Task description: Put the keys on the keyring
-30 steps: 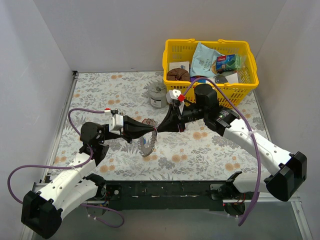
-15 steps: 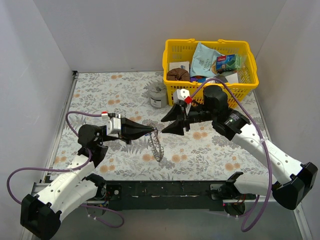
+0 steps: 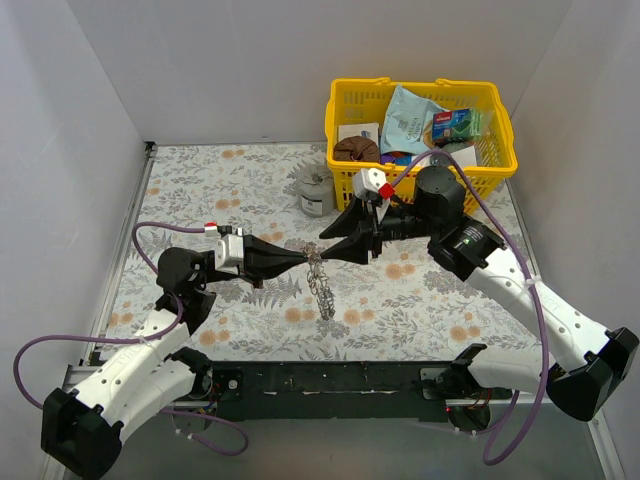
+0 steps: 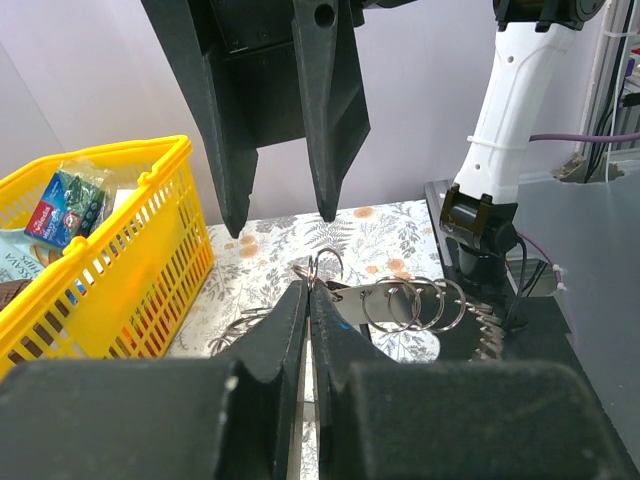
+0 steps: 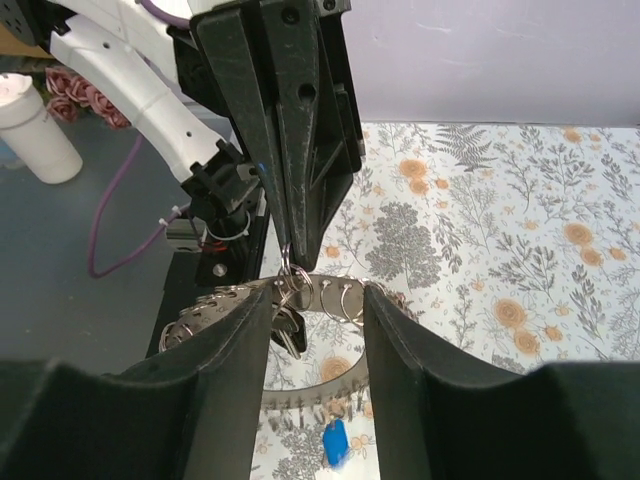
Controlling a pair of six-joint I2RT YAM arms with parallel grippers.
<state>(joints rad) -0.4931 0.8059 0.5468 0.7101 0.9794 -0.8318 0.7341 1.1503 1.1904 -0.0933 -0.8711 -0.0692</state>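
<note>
The keyring (image 3: 322, 285) is a silvery toothed band strung with small rings and keys, hanging as a limp strand over the floral table. My left gripper (image 3: 306, 260) is shut on one small ring at its top end; the pinch shows at the left gripper's tip (image 4: 309, 288), with the ringed band (image 4: 410, 305) trailing right. My right gripper (image 3: 326, 245) faces it from the right, open and holding nothing. Its view shows the keyring (image 5: 335, 300) across the gap between its fingers (image 5: 235, 350), dark keys (image 5: 292, 335) hanging below, and a blue tag (image 5: 335, 440) lower down.
A yellow basket (image 3: 420, 130) full of packets stands at the back right, also seen as a yellow basket (image 4: 90, 260) in the left wrist view. A grey tin cup (image 3: 315, 188) sits just left of it, behind the grippers. White walls enclose the table.
My right gripper has opened, let go of the keyring and risen slightly. The strand has swung from the left to hang lower right of the left gripper.
</note>
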